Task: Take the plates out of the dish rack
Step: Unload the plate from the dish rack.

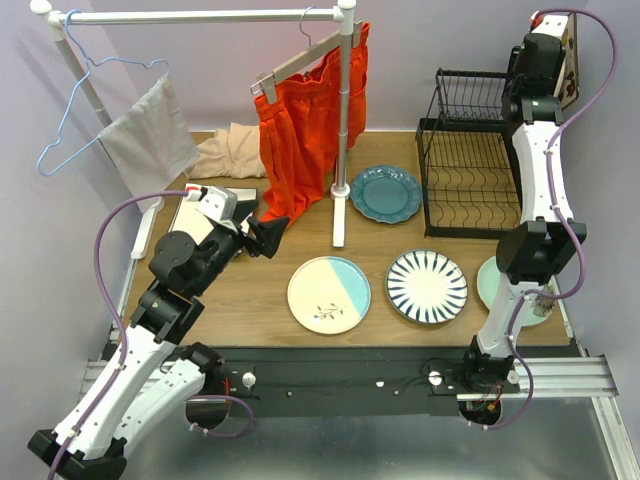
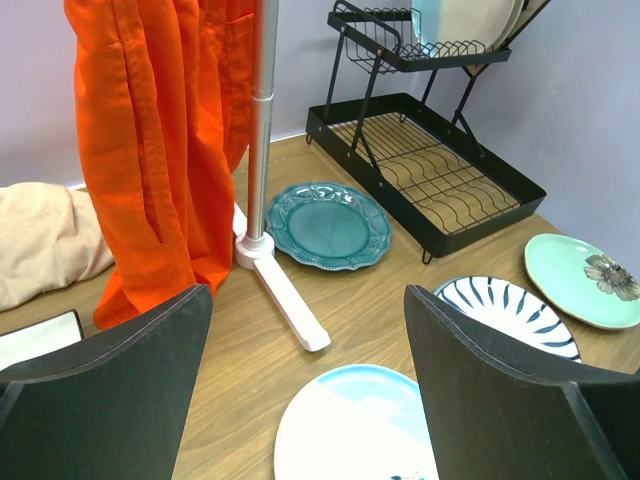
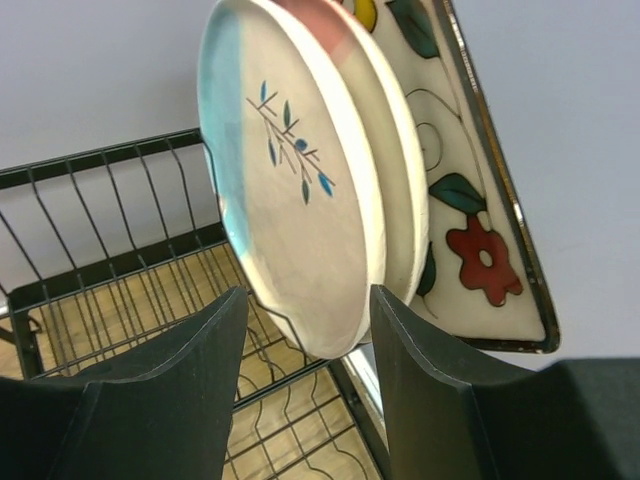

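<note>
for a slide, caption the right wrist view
Half-open right gripper framing a cream and light-blue plate in the dish rack, a pink-topped plate and square floral plate behind it.

Apparently plastic white arms (image 1: 133, 385), round black joints (image 1: 178, 257), thin purple cables (image 1: 101, 255).

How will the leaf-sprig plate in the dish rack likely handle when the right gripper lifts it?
Probably rigid and slippery: the leaf-sprig plate looks like glazed ceramic. Standing on edge close beside the pink-rimmed plate, it may tip or clink. Likely breakable if dropped.

Rail post (image 1: 340, 200) separates left pincer (image 1: 270, 237) from rack (image 1: 425, 185).
</note>
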Controlling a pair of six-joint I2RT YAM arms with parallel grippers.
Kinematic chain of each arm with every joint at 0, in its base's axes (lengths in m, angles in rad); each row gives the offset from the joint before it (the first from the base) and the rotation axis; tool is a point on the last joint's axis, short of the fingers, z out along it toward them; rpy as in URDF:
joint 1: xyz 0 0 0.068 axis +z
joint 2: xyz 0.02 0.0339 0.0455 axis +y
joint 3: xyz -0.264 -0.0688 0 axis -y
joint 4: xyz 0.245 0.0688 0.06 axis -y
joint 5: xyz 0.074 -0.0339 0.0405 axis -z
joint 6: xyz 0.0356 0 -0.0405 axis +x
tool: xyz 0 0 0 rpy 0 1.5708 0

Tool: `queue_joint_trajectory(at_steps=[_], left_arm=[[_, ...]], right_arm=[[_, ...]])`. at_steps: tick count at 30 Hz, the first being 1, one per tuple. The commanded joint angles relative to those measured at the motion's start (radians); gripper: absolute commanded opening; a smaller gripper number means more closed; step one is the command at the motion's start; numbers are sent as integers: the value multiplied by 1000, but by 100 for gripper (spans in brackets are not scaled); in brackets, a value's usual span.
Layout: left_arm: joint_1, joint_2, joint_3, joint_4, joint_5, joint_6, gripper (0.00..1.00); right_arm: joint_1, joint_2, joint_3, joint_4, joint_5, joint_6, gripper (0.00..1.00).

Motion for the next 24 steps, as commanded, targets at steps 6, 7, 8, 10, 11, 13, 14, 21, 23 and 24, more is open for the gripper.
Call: queue_joint_trajectory(at_steps=[6, 7, 8, 10, 11, 13, 14, 21, 23, 24], left_arm=[[12, -12, 5, 1, 21, 1, 87], [12, -12, 5, 1, 20, 1, 87], [12, -12, 5, -1, 20, 1, 87], [13, -12, 7, 1, 21, 1, 87], [13, -11, 5, 1, 20, 2, 87], [13, -11, 5, -1, 21, 2, 87], [15, -11, 7, 1, 21, 2, 87], [19, -9, 5, 1, 21, 1, 87], [21, -8, 7, 2, 23, 1, 87], [21, -6, 5, 2, 26, 1, 87]], right_arm=[[-41, 25, 12, 56, 14, -18, 60], [-48, 28, 11, 56, 11, -15, 60], [-52, 30, 9, 56, 0, -12, 60], [-66, 39, 6, 56, -9, -6, 60], [-69, 40, 6, 57, -28, -6, 60], [-80, 45, 2, 57, -52, 1, 60], [-83, 48, 1, 57, -75, 4, 60], [-91, 53, 2, 60, -81, 1, 59], [-91, 51, 5, 63, -75, -6, 59], [-91, 47, 9, 63, -69, -9, 59]])
